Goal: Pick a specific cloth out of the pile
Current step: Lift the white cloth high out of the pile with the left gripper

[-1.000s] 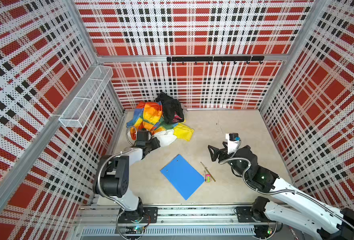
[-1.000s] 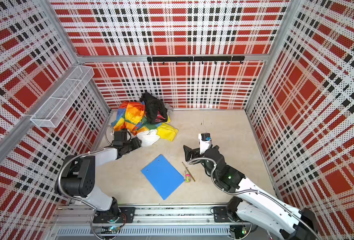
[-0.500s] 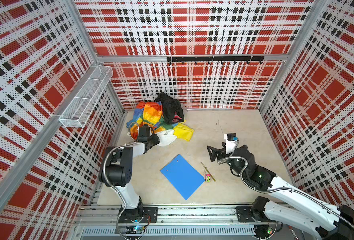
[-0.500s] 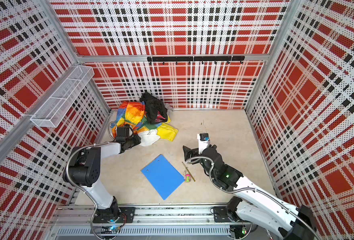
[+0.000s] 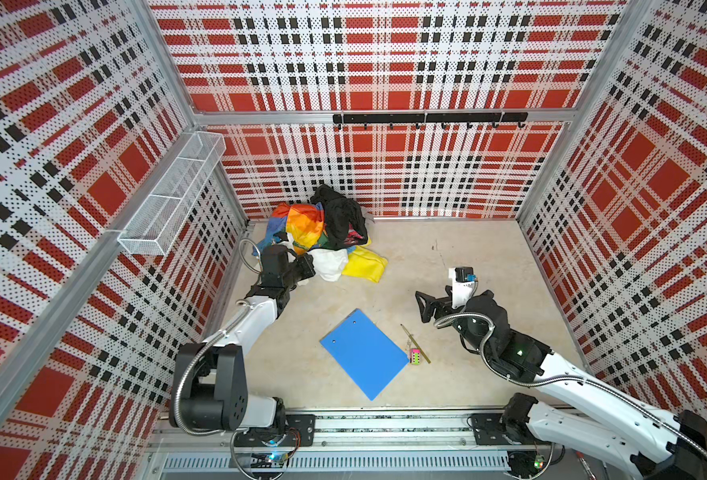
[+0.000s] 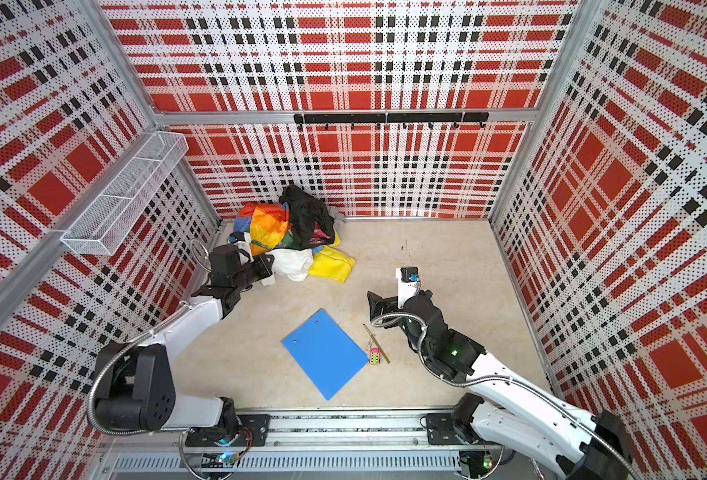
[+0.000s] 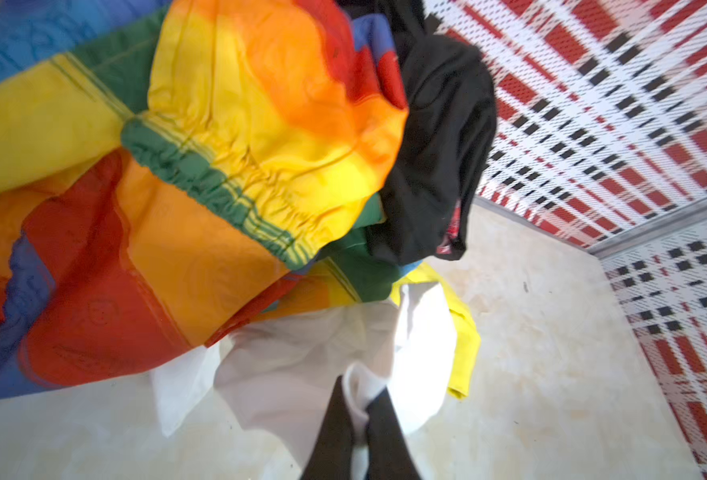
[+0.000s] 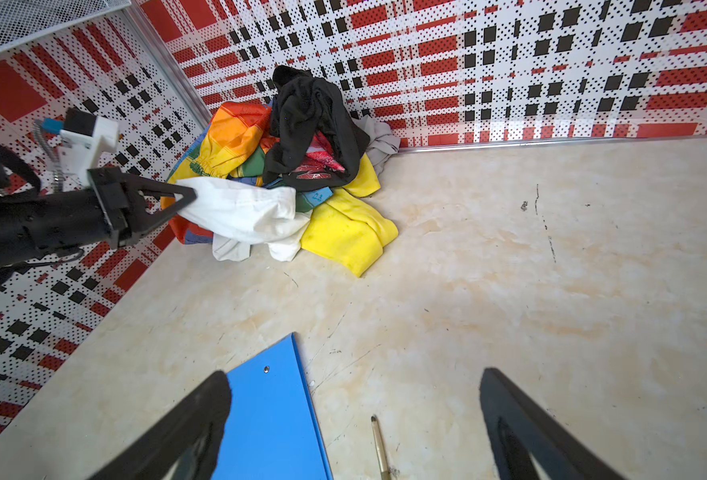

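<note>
Left wrist view: the left gripper (image 7: 360, 419) has its two dark fingers (image 7: 335, 432) pressed together on a fold of the white cloth (image 7: 302, 361), which bunches up between them. The rest of that cloth spreads back toward the pile (image 8: 285, 166), where its far edge is tucked under the rainbow cloth (image 7: 219, 166). The rainbow cloth's gathered green hem lies on that same cloth, short of the white one. A black garment (image 7: 439, 145) with a red-patterned lining is draped over the top of the heap. The yellow cloth (image 8: 343, 232) lies just beside the white one, touching it on the side away from the left arm. In the right wrist view the white cloth runs from the fingertips to the heap, with its lower folds resting on the table (image 5: 468, 249). A pale grey fabric (image 8: 381, 141) peeks out behind the pile against the back wall. In both top views the pile sits in the back left corner of the table, below a wire basket (image 5: 169, 199) fixed to the left wall. The right gripper (image 8: 354, 378) hovers with its jaws spread wide and holding nothing. It is well apart from the pile and above bare table. Near it lie a blue clipboard (image 5: 364, 353), a thin pen (image 5: 414, 343) and a small pink and green object (image 5: 415, 357).
</note>
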### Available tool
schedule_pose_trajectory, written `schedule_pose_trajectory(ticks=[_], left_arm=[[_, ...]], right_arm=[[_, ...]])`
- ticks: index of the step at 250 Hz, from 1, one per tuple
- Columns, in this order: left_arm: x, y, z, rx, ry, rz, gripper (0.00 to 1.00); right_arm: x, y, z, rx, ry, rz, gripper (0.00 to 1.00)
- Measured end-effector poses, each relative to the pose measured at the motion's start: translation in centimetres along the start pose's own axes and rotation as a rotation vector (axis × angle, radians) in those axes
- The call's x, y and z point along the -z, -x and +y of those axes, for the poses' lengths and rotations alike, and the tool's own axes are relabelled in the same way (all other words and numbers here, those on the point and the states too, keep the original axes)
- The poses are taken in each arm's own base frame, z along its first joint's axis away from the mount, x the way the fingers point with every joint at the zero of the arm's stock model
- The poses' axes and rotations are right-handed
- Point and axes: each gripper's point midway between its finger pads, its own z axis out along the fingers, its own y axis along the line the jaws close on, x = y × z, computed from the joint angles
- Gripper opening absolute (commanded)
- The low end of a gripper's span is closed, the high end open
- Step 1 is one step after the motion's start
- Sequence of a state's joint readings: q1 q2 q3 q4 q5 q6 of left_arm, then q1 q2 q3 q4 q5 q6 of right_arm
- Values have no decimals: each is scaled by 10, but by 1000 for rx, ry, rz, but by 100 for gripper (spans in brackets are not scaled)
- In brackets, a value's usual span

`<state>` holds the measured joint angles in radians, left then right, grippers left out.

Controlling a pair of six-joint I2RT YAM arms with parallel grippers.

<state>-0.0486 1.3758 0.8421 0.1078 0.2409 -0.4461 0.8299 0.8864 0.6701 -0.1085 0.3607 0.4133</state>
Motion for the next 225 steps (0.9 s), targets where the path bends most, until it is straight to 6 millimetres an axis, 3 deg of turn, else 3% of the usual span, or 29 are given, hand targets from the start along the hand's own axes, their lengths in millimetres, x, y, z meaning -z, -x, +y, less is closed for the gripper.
schedule_pose_trajectory(ticks=[52, 109, 142, 181, 225], left_arm=[[22, 36, -33, 1, -110, -59, 0], [54, 117, -80, 4, -258, -204, 0], [71, 151, -101, -7, -319, -276, 0], [78, 171, -108, 19, -360, -325, 0], [78, 194, -100, 91, -405, -373, 0]], right_arm=[[0, 0, 0, -8, 1, 0, 100], [1, -4, -2, -21, 1, 3, 100], [2, -7, -3, -24, 0, 4, 100], [4, -7, -4, -26, 0, 2, 100], [7, -3, -4, -33, 5, -11, 100]])
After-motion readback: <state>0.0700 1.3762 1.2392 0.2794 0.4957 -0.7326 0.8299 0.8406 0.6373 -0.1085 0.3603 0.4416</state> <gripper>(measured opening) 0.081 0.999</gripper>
